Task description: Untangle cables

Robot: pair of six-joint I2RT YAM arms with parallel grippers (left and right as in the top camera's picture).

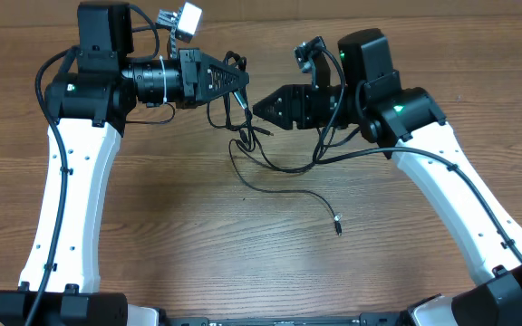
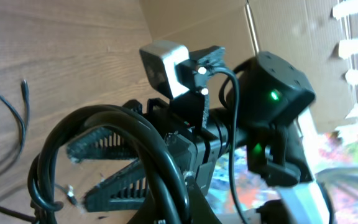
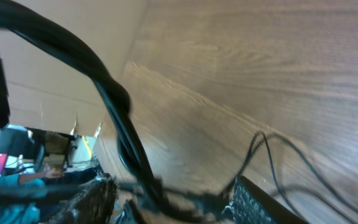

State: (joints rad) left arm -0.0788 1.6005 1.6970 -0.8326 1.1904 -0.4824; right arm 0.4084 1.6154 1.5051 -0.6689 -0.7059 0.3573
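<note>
The cables (image 1: 246, 181) are thin black wires bunched between the two grippers, with loops trailing onto the wood. One strand ends in a small plug (image 1: 337, 225). My left gripper (image 1: 245, 81) points right and is shut on the bundle. In the left wrist view the cables (image 2: 154, 143) loop out from its closed jaws (image 2: 189, 182). My right gripper (image 1: 257, 107) faces it from the right, just below. Its ribbed fingers (image 2: 104, 144) stand apart. In the right wrist view the gripper (image 3: 169, 198) has blurred cable (image 3: 120, 112) running between its open fingers.
The wooden table (image 1: 152, 226) carries a loose strand with a plug end (image 2: 25, 87) and thin wires (image 3: 272, 168) lying flat. Cardboard sheets (image 2: 278, 25) stand behind the table. Both white arms (image 1: 62, 208) reach in from bases at the near edge.
</note>
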